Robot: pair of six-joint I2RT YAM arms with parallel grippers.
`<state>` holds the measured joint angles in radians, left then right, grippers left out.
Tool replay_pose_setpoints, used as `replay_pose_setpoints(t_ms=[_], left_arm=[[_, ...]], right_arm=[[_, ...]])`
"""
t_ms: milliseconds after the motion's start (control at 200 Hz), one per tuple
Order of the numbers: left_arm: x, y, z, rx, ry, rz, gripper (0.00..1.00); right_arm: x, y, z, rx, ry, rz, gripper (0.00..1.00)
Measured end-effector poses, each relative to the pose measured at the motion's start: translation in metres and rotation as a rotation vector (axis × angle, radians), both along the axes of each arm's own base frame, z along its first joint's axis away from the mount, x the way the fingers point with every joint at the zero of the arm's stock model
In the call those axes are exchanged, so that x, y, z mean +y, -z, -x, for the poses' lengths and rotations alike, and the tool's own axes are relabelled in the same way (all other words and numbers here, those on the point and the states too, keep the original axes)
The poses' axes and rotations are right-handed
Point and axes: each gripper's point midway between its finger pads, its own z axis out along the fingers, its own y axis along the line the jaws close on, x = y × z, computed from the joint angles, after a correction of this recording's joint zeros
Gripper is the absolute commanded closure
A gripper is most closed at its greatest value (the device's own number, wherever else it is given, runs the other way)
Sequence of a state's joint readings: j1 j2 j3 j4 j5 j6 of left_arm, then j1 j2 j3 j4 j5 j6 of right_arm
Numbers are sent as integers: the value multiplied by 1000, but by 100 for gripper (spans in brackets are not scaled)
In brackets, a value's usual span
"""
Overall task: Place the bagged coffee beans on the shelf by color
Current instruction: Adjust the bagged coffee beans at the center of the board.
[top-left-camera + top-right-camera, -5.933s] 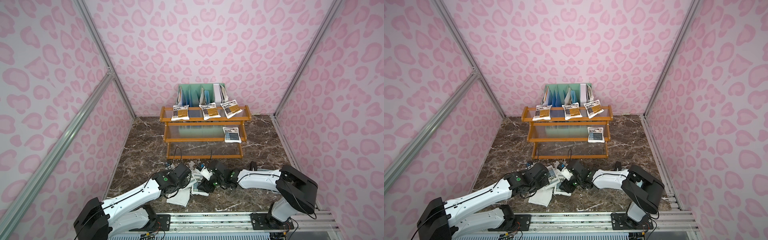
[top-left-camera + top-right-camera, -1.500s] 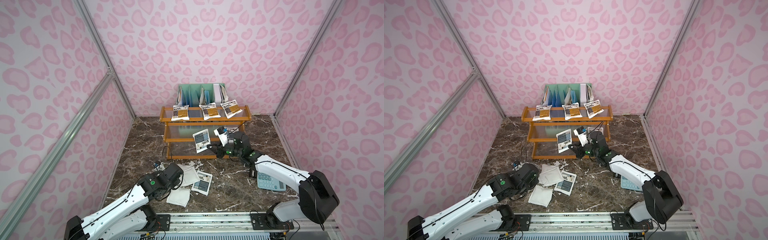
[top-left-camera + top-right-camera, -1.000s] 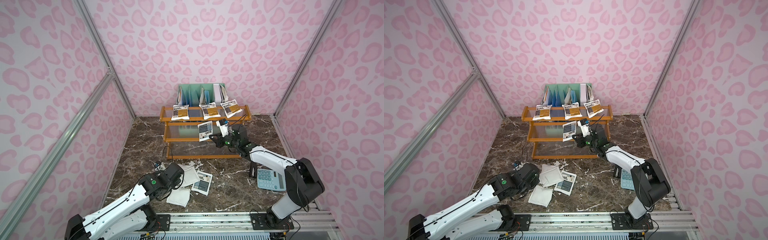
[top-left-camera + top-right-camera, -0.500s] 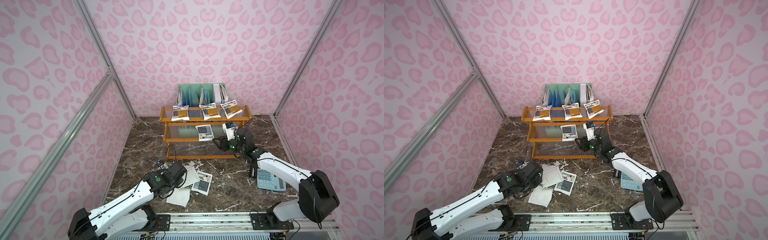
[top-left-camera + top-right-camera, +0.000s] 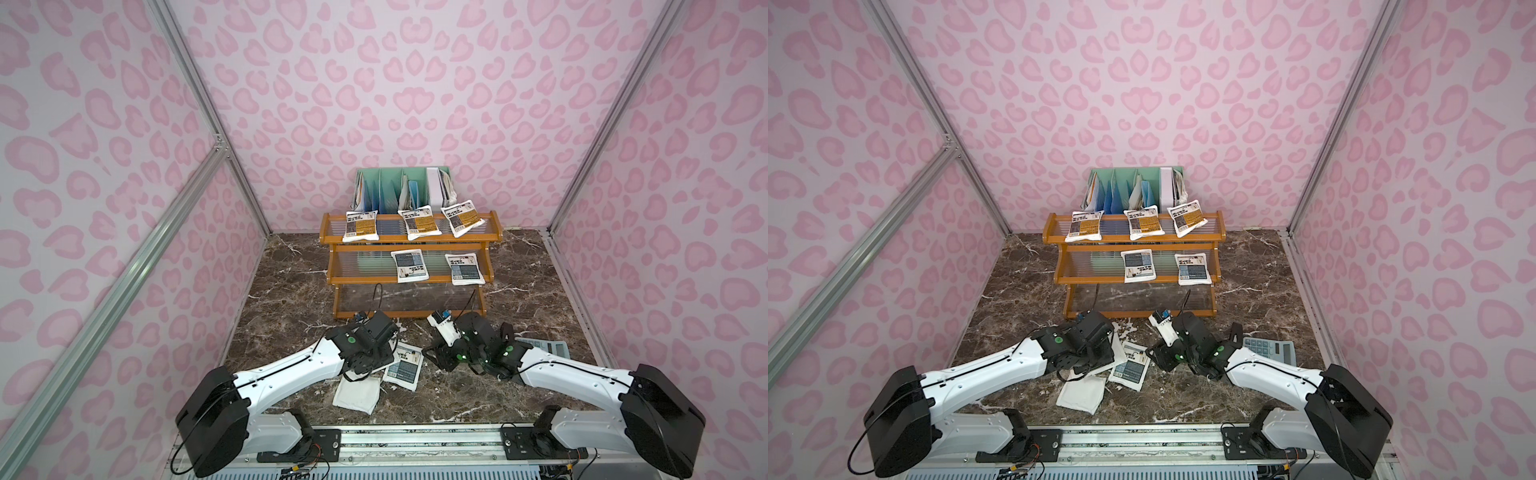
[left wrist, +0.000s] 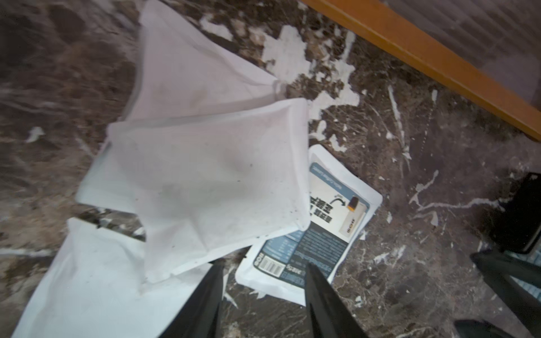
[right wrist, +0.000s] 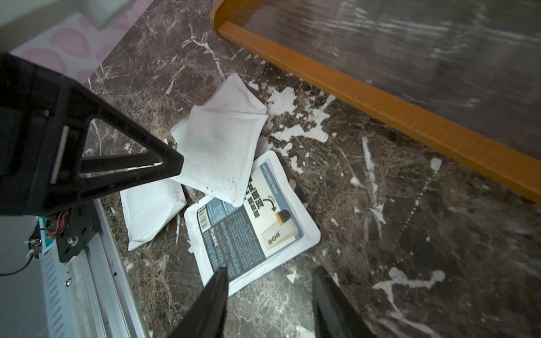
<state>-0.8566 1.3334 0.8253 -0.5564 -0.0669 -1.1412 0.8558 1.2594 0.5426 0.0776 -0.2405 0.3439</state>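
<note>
Your target, the flat white film pouch with the blue-and-dark block label (image 7: 251, 231), lies face up on the brown marbled tabletop (image 7: 409, 234). In the top views it sits at 9 o'clock from the right gripper (image 7: 270, 269) and 3 o'clock from the left gripper (image 6: 263, 266), and both sets of jaws stand spread and empty. Its long axis runs about 1 to 7 o'clock. A plain white pillow pouch (image 7: 218, 152) overlaps its edge on the left arm's side (slippery film, I'd expect), so the right arm looks the cleaner approach. Two blue-labelled pouches (image 5: 409, 266) lie on the ribbed clear middle tier of the orange-brown wooden shelf (image 5: 409, 282).
</note>
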Motion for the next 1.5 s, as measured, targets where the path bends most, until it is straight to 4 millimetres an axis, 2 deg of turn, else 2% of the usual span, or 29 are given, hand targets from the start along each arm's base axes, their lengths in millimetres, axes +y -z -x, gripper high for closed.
replay_pose_setpoints(t_ms=[135,240,355,485,615,900,1045,1215,1380,1500], left_arm=[[-30,0,-9,5,84,42,52],[-47,7,-17,9,118,52,53],[-59,20,-23,27,140,57,54],[-59,34,-21,51,139,40,54],[-52,35,-17,55,135,32,53],[-27,33,-6,44,111,-4,52],[-3,44,1,66,81,-65,52],[28,52,11,88,27,-127,51],[51,44,18,78,-6,-163,50],[52,32,19,55,-3,-143,49]], right_arm=[[-3,13,7,29,-9,25,51],[-4,19,9,42,-13,38,51],[-4,22,10,49,-15,44,51],[-2,23,12,54,-25,44,51],[2,26,20,62,-53,42,52],[23,48,36,102,-131,76,53],[37,48,35,96,-155,80,53],[41,46,31,74,-157,84,53],[40,47,30,64,-159,90,53],[41,47,29,63,-159,94,53]])
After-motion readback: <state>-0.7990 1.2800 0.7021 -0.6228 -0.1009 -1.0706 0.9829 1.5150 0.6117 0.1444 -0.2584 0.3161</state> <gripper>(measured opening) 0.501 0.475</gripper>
